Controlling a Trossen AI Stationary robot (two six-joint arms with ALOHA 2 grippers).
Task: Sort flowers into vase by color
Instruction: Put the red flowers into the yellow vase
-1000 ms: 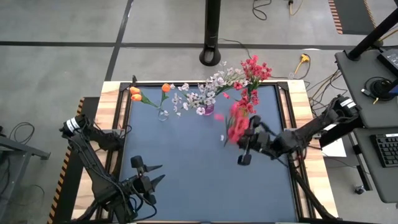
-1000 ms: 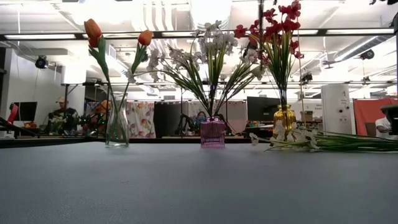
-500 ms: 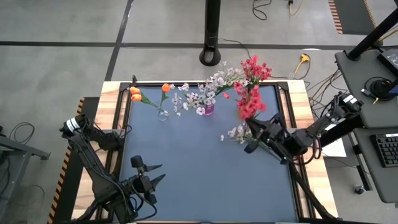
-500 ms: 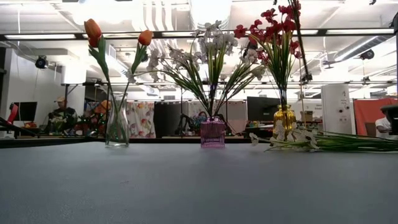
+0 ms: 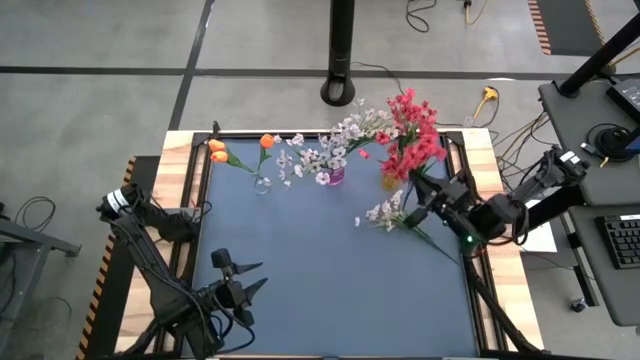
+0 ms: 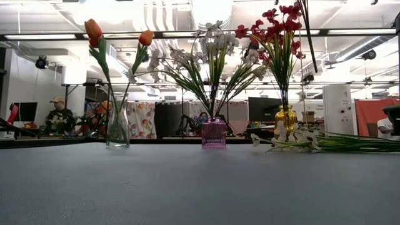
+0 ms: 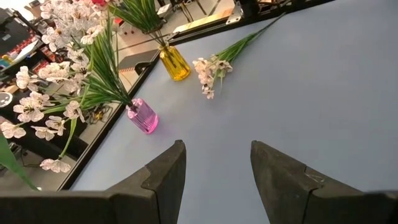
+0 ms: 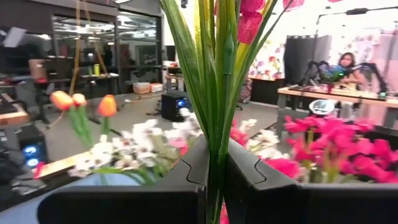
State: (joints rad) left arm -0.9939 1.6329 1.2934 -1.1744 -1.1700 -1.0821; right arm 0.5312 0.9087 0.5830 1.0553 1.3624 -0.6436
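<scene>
My right gripper [image 5: 428,192] is up over the table's right side, shut on a red blossom spray [image 5: 405,160] beside the yellow vase [image 6: 285,119] that holds other red flowers [image 6: 275,28]. A clear vase [image 6: 117,128] holds orange tulips [image 6: 94,28]. White sprays [image 6: 212,44] stand in a pink vase [image 6: 214,132]. One white spray [image 5: 385,212] lies flat on the table near the yellow vase. My left gripper [image 5: 245,290] waits open over the near left of the table, touching nothing. My right gripper pinches the red spray's bundle of green stems [image 8: 217,155] between its two fingers, which lie across the stems. The spray is lifted clear of the table, with its red blossoms [image 8: 252,18] beyond the fingers. Its stem end [image 6: 306,31] hangs slanting in the air.
The three vases stand in a row along the far edge of the dark mat. Black rails frame the mat. People sit at desks in the room behind. The mat's middle and near part [image 5: 320,270] hold nothing.
My right gripper has carried the red spray from the table's middle right toward the far right, up to the yellow vase. The spray has swung with it, and its blossoms now sit next to the red flowers in that vase. The gripper stayed shut.
</scene>
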